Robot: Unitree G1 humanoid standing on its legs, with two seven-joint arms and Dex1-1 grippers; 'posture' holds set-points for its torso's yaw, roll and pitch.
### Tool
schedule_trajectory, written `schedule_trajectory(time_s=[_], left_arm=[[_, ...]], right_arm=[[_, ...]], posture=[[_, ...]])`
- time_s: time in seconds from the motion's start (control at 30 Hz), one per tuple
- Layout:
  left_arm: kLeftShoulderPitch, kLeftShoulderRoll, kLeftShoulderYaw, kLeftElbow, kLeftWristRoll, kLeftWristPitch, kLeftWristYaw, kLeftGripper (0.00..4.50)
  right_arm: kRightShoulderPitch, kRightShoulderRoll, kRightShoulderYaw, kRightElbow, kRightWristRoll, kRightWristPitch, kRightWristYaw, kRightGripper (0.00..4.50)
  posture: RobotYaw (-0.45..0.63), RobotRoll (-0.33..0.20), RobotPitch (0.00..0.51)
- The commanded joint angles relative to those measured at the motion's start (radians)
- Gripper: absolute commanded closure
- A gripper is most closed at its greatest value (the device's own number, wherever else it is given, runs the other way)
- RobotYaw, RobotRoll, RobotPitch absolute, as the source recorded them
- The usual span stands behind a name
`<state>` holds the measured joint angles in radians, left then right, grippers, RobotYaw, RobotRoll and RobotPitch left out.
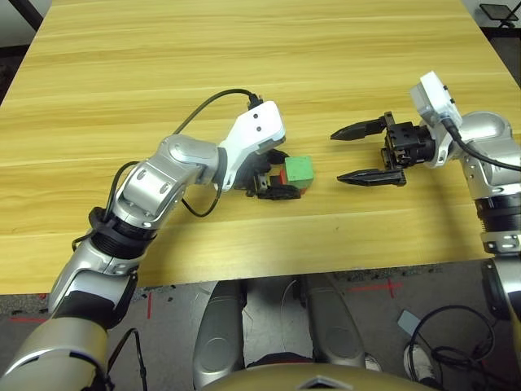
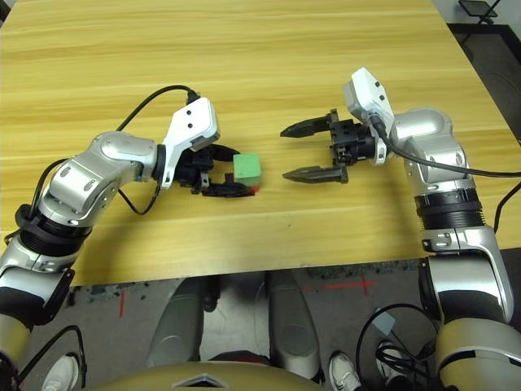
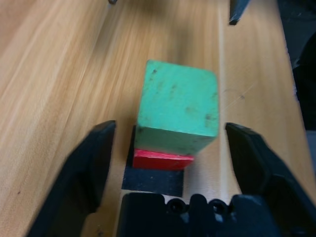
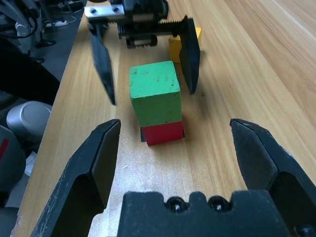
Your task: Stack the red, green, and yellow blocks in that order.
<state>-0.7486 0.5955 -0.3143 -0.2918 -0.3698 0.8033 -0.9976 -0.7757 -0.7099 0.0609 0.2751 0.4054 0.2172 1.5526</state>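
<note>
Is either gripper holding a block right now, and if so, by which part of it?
Nothing is held: the green block rests on the red block, untouched between the open left fingers.

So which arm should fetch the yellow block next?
Probably the left: the yellow block sits beside its open gripper, on the side away from the right gripper, with the green block already on the red.

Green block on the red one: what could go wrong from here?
The left gripper's open jaws stand on either side of the green block; if one brushes it while backing off, the stack could shift or topple. The green block looks slightly off-center on the red block, so the yellow block might sit less steadily on top. The yellow block stands behind the left gripper, which could knock it when moving away.
</note>
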Motion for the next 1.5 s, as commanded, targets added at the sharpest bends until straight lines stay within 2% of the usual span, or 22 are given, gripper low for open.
schedule_trajectory(time_s=[0.03, 0.13, 0.23, 0.3, 0.4, 0.57, 0.8, 1.0, 1.17, 1.27, 1.4, 1.5], left_arm=[[0.009, 0.074, 0.121, -0.042, -0.105, 0.032, -0.074, 0.03], [0.003, 0.137, 0.200, -0.011, -0.154, -0.005, -0.140, 0.03], [0.015, 0.214, 0.250, 0.089, -0.141, -0.125, -0.245, 0.03], [0.024, 0.260, 0.239, 0.188, -0.091, -0.264, -0.334, 0.03], [0.020, 0.288, 0.210, 0.336, -0.011, -0.476, -0.436, 0.03], [-0.016, 0.249, 0.171, 0.537, 0.087, -0.729, -0.511, 0.03], [-0.078, 0.165, 0.144, 0.736, 0.176, -0.909, -0.503, 0.03], [-0.120, 0.117, 0.133, 0.874, 0.229, -0.994, -0.498, 0.03], [-0.117, 0.109, 0.125, 0.923, 0.253, -0.995, -0.515, 0.03], [-0.108, 0.112, 0.127, 0.943, 0.262, -0.963, -0.519, 0.65], [-0.097, 0.125, 0.143, 0.916, 0.251, -0.884, -0.514, 1.91], [-0.111, 0.146, 0.170, 0.822, 0.223, -0.728, -0.492, 1.92]], right_arm=[[0.000, -0.002, -0.011, 0.001, 0.007, -0.005, 0.005, 0.00], [-0.001, -0.003, -0.012, 0.011, 0.005, -0.011, 0.010, 0.00], [-0.005, 0.004, -0.009, 0.022, 0.002, -0.017, 0.012, 0.00], [-0.010, 0.011, -0.004, 0.031, 0.000, -0.019, 0.013, 0.00], [-0.024, 0.022, 0.000, 0.044, -0.005, -0.021, 0.015, 0.00], [-0.036, 0.023, -0.002, 0.048, -0.006, -0.016, 0.015, 0.00], [-0.009, 0.007, -0.013, 0.005, 0.004, 0.011, 0.000, 0.00], [0.015, -0.003, -0.022, -0.044, 0.015, 0.045, -0.020, 0.00], [0.024, -0.009, -0.028, -0.065, 0.018, 0.063, -0.033, 0.00], [0.025, -0.008, -0.028, -0.072, 0.020, 0.069, -0.038, 0.00], [0.023, -0.007, -0.025, -0.072, 0.022, 0.071, -0.043, 0.00], [0.021, -0.006, -0.024, -0.065, 0.022, 0.067, -0.044, 0.00]], posture=[[0.12, -0.002, 0.304], [0.14, 0.001, 0.300], [0.15, 0.003, 0.298], [0.16, 0.004, 0.295], [0.16, -0.001, 0.292], [0.15, -0.015, 0.291], [0.12, -0.027, 0.295], [0.10, -0.038, 0.298], [0.09, -0.043, 0.298], [0.09, -0.044, 0.298], [0.09, -0.042, 0.294], [0.10, -0.036, 0.292]])
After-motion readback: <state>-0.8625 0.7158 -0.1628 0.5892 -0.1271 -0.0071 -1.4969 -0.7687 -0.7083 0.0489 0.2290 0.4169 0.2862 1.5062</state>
